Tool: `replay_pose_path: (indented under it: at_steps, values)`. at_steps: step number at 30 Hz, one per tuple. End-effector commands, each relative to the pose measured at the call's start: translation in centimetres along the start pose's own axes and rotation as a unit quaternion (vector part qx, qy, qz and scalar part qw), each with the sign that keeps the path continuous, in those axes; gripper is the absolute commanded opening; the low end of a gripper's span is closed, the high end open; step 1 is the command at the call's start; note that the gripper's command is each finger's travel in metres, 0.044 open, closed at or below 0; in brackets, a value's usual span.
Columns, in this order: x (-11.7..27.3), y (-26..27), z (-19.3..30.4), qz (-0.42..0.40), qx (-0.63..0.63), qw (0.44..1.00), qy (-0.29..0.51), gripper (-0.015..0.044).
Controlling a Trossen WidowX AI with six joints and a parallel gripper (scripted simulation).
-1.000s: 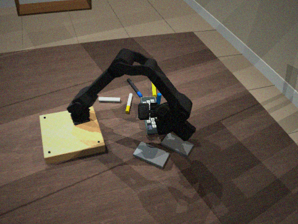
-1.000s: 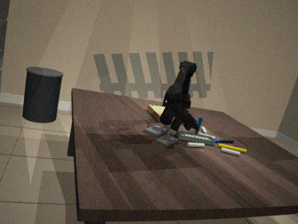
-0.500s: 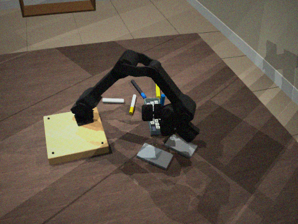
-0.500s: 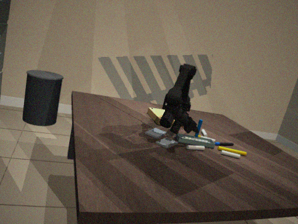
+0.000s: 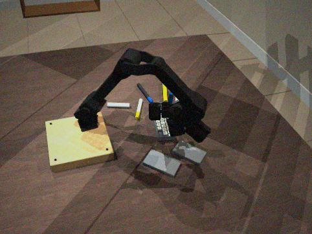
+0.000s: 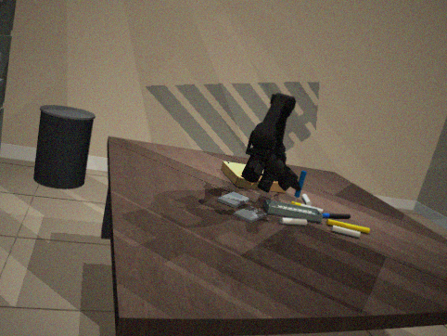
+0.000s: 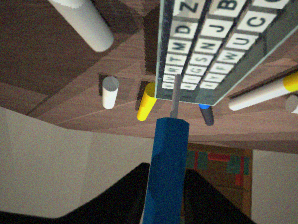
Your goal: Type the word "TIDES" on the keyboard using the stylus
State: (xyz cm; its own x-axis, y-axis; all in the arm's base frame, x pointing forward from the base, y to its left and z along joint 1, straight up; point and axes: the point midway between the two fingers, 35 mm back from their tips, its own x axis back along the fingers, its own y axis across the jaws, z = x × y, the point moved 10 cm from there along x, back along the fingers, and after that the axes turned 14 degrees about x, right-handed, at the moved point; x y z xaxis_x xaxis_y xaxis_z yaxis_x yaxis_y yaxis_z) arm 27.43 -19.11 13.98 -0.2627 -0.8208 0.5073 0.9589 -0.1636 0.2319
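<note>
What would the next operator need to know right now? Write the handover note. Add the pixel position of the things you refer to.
Gripper (image 5: 158, 111) (image 6: 299, 187) (image 7: 166, 174): shut on the blue stylus (image 6: 301, 183) (image 7: 170, 165), thin tip forward.
Keyboard (image 5: 165, 138) (image 6: 293, 212) (image 7: 206, 95): on the desk (image 5: 81, 200) (image 6: 241, 278) (image 7: 65, 65), tip over its far end in the wrist view; contact unclear.
Done: stylus picked up.
Left: cannot tell which letters of TIDES are typed; confirm before continuing, keep hold.

Your brown wooden table (image 5: 97, 200) (image 6: 195, 274) (image 7: 45, 75) carries the keyboard (image 5: 166, 139) (image 6: 292, 212) (image 7: 212, 97), pens, two gray slabs and a yellow block (image 5: 78, 142) (image 6: 236, 176).
</note>
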Motion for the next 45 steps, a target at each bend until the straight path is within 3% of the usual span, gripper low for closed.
replay_pose_path:
  at_steps: [1,4,20,32,35,45]
  values:
    - [0.0,0.0,0.0,0.0,0.001,1.0,-0.001,0.0038]
    - [-0.2,0.1,0.2,0.0,0.001,1.0,-0.001,0.0]
    - [-7.6,1.3,4.9,-0.002,0.002,1.0,0.002,0.0]
    - [-8.9,0.9,3.4,-0.001,0.002,1.0,0.004,0.0]
    - [-9.1,0.9,3.3,-0.001,0.002,1.0,0.004,0.0079]
    - [-9.4,0.8,2.8,-0.001,0.002,1.0,0.004,0.0081]
